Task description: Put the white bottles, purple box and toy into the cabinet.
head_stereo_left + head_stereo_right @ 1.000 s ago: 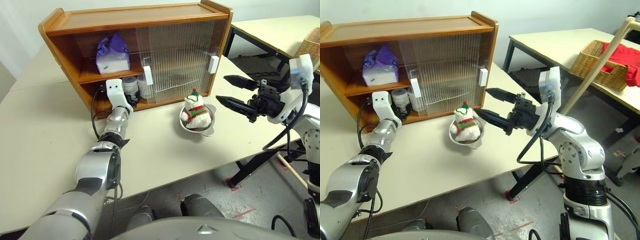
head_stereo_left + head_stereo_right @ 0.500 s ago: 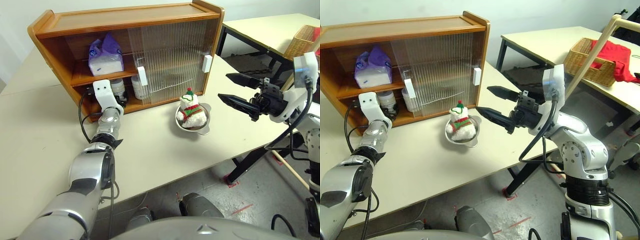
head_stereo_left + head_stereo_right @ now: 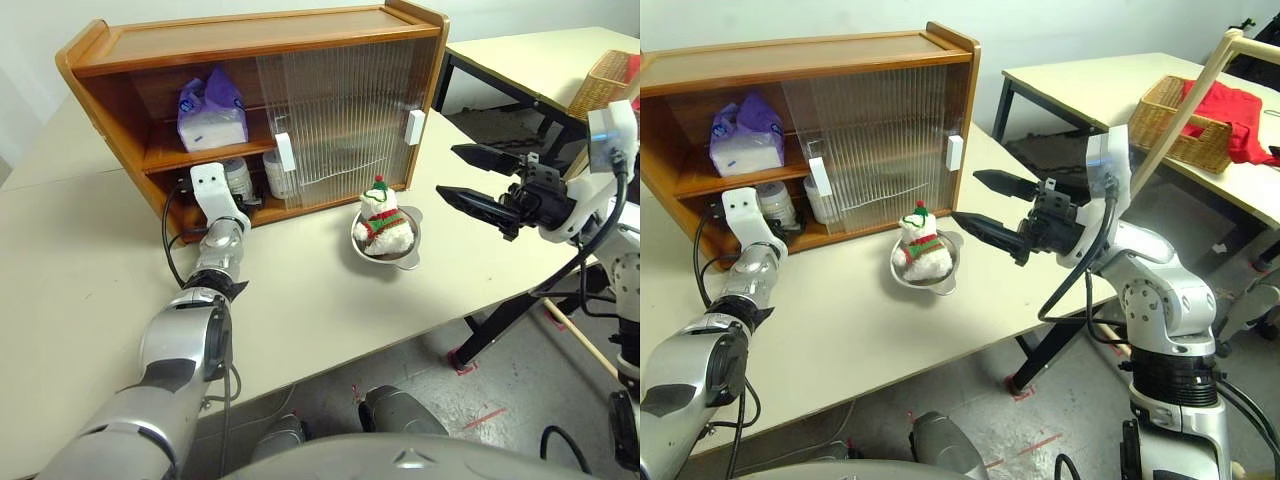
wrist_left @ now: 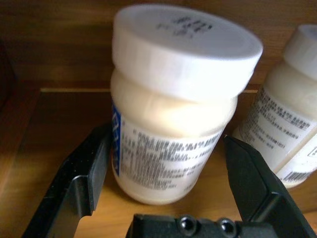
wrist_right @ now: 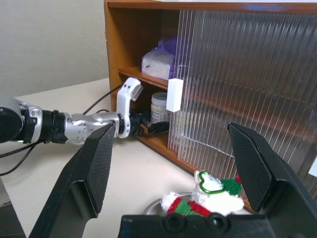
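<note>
Round steel bowl (image 3: 398, 249), upright on the cream tabletop (image 3: 90, 250), just below and ahead of the right arm's black tips. Second cream table (image 3: 1090, 85) with dark legs, behind that tool. Wicker basket (image 3: 1181, 125) on it, holding red cloth (image 3: 1238, 118). Pale wooden pole (image 3: 1185, 100) leaning across the basket. Grey floor (image 3: 1040, 420) with red tape marks

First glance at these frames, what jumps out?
The big wooden cabinet on the table, with the purple box on its upper shelf and two white bottles on the lower one. The left gripper sits open around the nearer bottle, fingers clear of it. In front of the cabinet, the snowman toy sits in a steel bowl, with the open right gripper hovering beside it.
</note>
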Available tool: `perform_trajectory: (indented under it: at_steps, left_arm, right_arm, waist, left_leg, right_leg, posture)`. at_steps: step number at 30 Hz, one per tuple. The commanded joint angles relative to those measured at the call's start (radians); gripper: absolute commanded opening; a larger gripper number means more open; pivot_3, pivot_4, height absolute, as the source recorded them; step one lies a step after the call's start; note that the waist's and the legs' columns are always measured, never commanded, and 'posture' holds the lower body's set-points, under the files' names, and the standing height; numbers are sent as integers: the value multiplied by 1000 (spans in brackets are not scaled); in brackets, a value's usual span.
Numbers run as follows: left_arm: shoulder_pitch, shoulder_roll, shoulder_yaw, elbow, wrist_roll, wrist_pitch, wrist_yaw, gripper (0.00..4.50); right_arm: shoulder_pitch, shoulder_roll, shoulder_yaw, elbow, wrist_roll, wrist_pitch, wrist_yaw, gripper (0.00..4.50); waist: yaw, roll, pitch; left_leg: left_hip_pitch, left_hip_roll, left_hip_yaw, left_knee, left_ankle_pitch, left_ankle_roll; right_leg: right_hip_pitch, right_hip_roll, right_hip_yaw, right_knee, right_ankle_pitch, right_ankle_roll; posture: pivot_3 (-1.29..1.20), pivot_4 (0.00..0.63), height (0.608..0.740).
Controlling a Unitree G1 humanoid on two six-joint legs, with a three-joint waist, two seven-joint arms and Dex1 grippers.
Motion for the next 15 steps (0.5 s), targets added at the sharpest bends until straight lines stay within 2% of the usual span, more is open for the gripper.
perform_trajectory:
  at_steps: [1,7,15]
  left_arm:
    - [40,5,19,-17,-10,-20,-18,4475]
    - [92,8,34,-81,-17,-45,-21,4475]
    - [177,-21,30,-264,-58,-22,-92,4475]
  right_arm:
    - [-21,6,31,19,-9,5,14,4500]
    - [-53,17,57,54,-15,-2,39,4500]
    - [-78,28,81,88,-23,-9,69,4500]
  waist:
    - [2,0,0]
    - [19,0,0]
    - [96,1,0]
  left_leg:
    - [0,0,0,0,0,0]
    - [0,0,0,0,0,0]
    - [0,0,-1,0,0,0]
  right_leg:
    - [0,0,0,0,0,0]
    - [0,0,0,0,0,0]
    - [0,0,0,1,1,-1]
  posture:
    - [-241,0,740]
    - [-194,0,740]
    - [-153,0,740]
